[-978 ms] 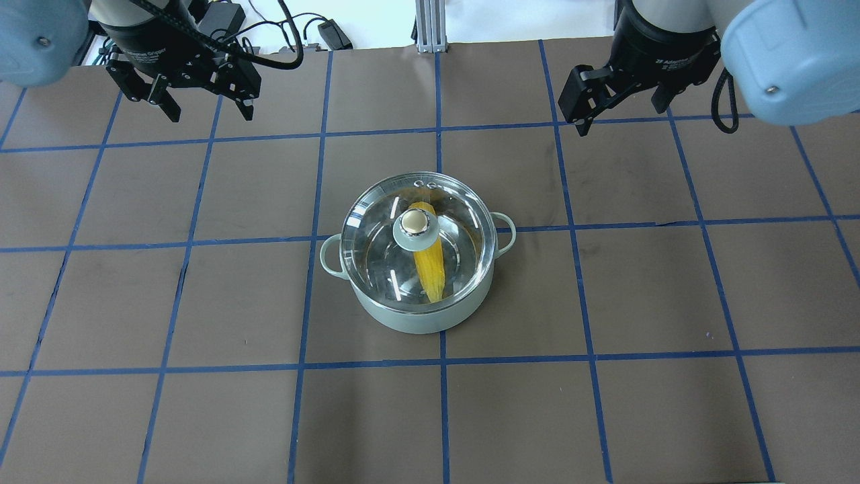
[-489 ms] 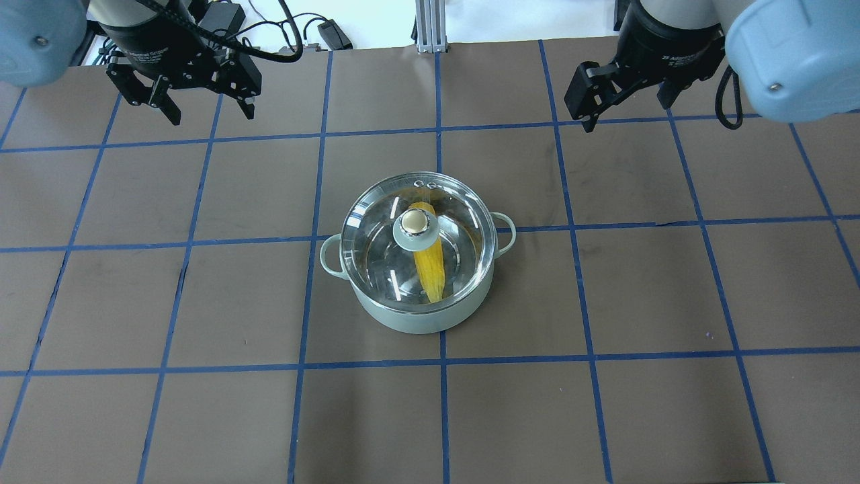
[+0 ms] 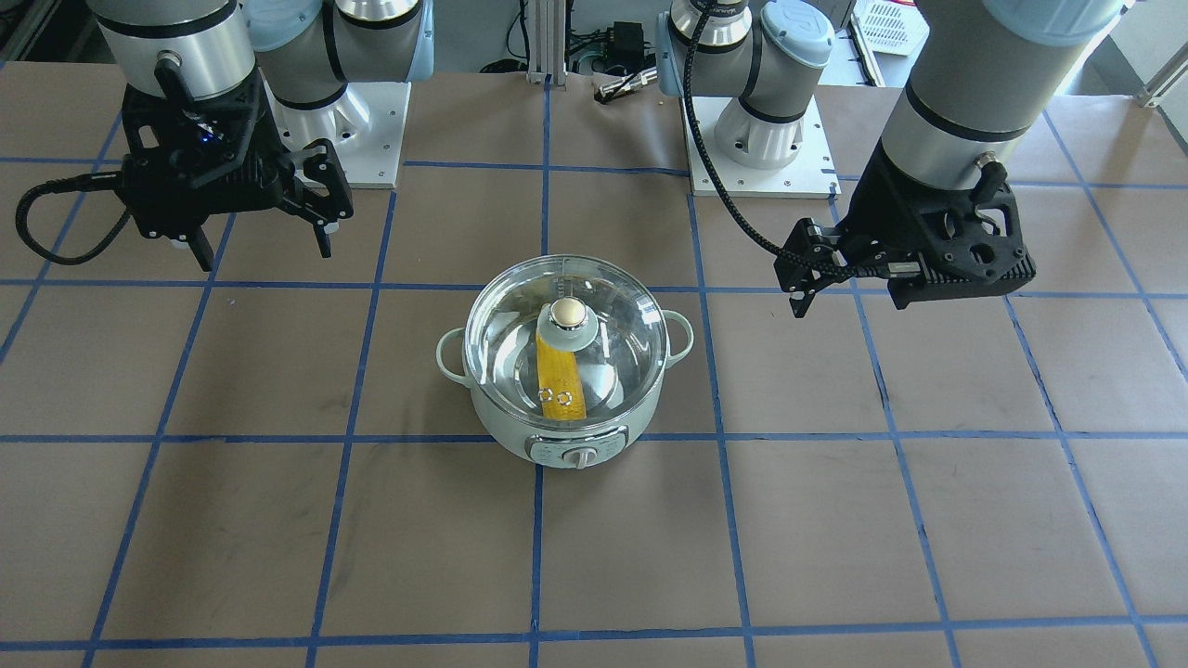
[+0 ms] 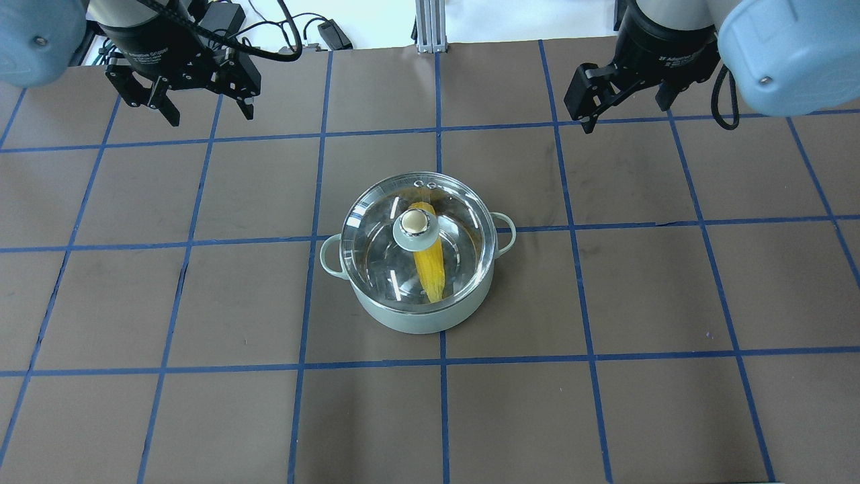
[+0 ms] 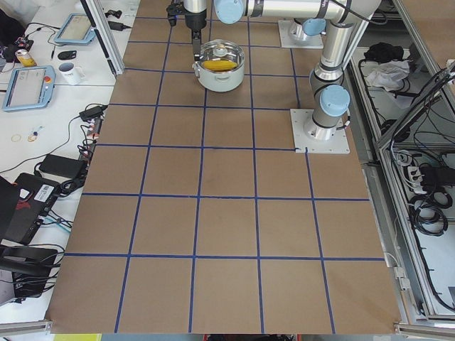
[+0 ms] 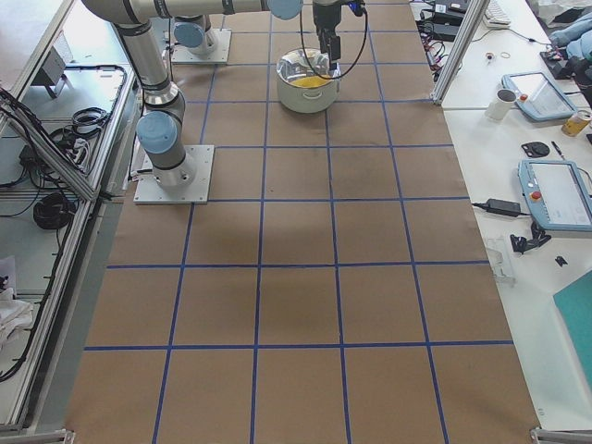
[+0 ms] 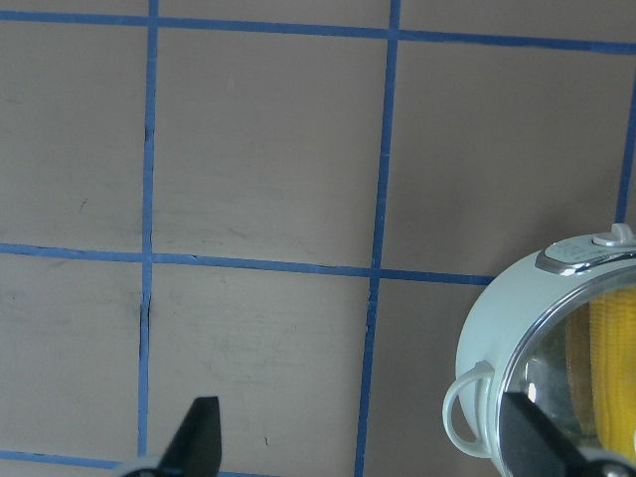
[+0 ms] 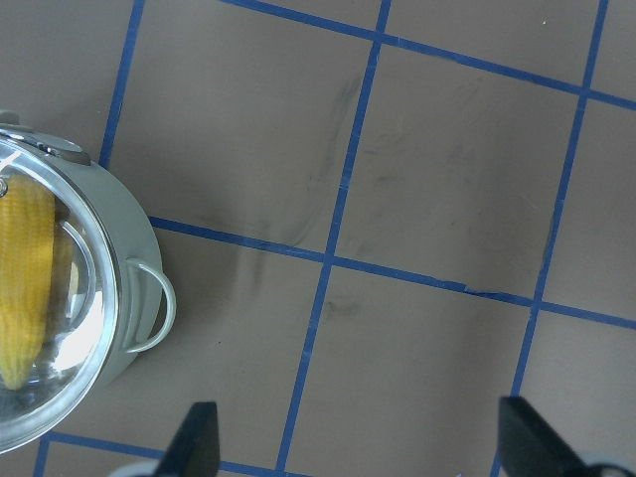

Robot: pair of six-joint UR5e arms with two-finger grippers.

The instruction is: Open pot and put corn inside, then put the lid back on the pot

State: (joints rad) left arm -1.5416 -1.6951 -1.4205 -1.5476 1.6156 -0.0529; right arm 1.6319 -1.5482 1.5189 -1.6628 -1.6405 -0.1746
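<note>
The pot (image 4: 416, 321) stands closed: the lid (image 4: 376, 250) sits on its rim and the corn (image 4: 430, 267) lies inside under the glass. Beyond the pot and well apart from it, the left gripper (image 4: 209, 113) and right gripper (image 4: 626, 115) hang at either side, pointing down, fingers spread wide, empty. Since a second ago both have stayed in place; the pot has not moved.

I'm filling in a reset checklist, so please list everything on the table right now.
pot: one, mint green, table centre.
lid: one, clear glass, beige knob, seated on the pot.
corn: one, yellow, inside the pot under the lid.
table: one, brown with blue tape grid.
left end effector: one, black, open and empty, apart from the pot.
right end effector: one, black, open and empty, apart from the pot.
</note>
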